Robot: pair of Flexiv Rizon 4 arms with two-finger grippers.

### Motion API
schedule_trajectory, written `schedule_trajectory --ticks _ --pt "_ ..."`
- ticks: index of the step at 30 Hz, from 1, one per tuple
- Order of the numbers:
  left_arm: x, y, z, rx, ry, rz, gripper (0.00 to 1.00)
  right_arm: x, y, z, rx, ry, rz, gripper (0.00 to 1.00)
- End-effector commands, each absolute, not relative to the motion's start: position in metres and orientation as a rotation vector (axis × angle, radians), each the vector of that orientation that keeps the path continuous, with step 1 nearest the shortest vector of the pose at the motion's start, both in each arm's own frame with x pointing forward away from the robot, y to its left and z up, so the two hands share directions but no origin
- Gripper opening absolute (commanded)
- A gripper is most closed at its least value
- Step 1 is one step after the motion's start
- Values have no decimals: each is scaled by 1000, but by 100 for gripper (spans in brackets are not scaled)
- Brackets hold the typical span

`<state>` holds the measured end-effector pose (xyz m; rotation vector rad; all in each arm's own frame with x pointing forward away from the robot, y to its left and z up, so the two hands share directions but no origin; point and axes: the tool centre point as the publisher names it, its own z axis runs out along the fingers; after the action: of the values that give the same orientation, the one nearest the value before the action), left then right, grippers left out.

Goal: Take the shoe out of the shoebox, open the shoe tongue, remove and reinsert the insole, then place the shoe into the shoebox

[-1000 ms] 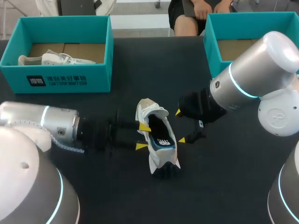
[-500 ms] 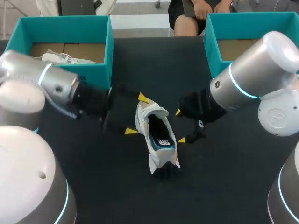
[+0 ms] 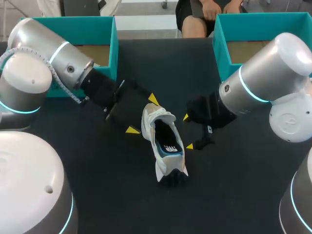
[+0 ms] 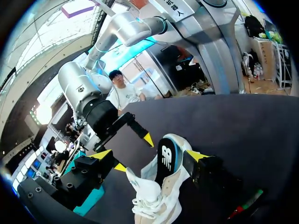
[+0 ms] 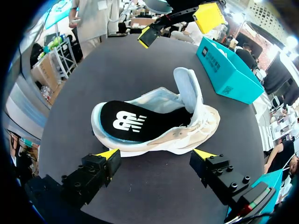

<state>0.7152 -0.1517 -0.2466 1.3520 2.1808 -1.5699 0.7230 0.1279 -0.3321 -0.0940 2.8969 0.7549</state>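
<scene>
The shoe (image 3: 163, 141) is lying out on the dark table (image 3: 234, 195) near its middle, well clear of the two teal shoeboxes at the far side, one on the left (image 3: 113, 48) and one on the right (image 3: 220, 53). Its tongue (image 5: 187, 88) is standing folded back, and the black insole (image 5: 135, 122) is showing flat inside the opening. What is changing is all on the left. A second ago the left hand (image 3: 143, 114) was down against the shoe's near flank with its yellow tips at the collar. Now it is pulling up and away toward the left box, fingers spread wide and holding nothing, hanging just beside the tongue end without touching it. The shoe itself is not shifting at all as that hand is leaving. The right hand (image 3: 187, 131) is staying where it was on the other side, low beside the shoe, its fingers also spread and gripping nothing, the shoe lying just ahead of them in its own wrist view. To my eye the insole work is looking finished or paused, since the insole seems seated. The shoe is still waiting to be picked up and carried back to a box, though I cannot tell which one.
</scene>
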Motion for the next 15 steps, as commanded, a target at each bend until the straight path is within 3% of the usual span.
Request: schedule_trajectory --ticks 1,9,15 --pt "715 -152 -246 1353 2183 -1567 100 722 128 -333 -91 2894 752 100" --pt "715 -152 -246 1353 2183 -1567 100 722 128 -333 -91 2894 752 100" --pt "715 -152 -246 1353 2183 -1567 100 714 84 -313 -141 2980 747 100"
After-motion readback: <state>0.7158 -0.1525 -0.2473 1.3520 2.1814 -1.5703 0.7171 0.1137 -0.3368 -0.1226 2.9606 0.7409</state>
